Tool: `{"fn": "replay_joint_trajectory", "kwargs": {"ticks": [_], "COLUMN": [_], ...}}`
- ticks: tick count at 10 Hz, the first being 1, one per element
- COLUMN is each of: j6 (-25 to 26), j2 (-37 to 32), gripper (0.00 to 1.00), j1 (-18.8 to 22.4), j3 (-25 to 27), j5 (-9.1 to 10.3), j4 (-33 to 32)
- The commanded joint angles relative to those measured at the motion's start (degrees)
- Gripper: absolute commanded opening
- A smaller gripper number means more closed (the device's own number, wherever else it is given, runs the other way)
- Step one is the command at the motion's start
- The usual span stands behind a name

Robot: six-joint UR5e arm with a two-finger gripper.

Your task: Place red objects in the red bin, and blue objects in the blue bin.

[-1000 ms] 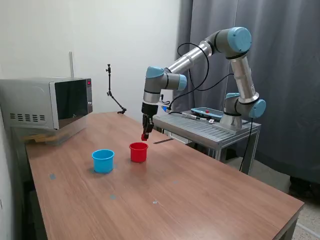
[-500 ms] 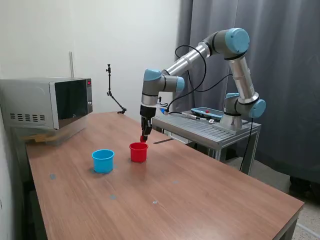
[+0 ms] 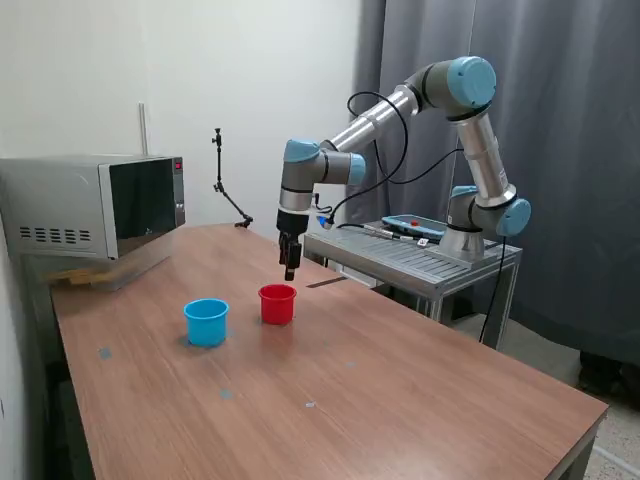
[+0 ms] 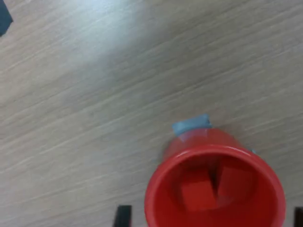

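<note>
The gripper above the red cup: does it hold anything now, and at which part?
Nothing is held. The gripper hangs above the red cup with no cube between its fingers; two red cubes lie inside the cup.

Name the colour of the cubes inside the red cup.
Red cubes, seen best in the wrist view.
</note>
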Motion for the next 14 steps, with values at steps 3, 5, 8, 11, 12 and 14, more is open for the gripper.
{"fn": "replay_joint_trajectory", "kwargs": {"ticks": [3,5,8,11,12,14], "j6": [-0.2,0.1,0.6,0.5,-0.2,-0.4], "j2": [-2.9,-6.3,-10.8,-17.6,-19.8,-22.3], "gripper": [1.00,1.00,1.00,1.00,1.00,1.00], "j1": [1.2,5.8,12.1,14.9,15.4,15.5], "j3": [0.1,0.0,-1.8,-4.6,-4.3,-4.3], "j5": [-2.12,-2.21,-1.95,-1.51,-1.60,-1.60], "j4": [0.2,6.9,14.7,25.0,25.0,25.1]}}
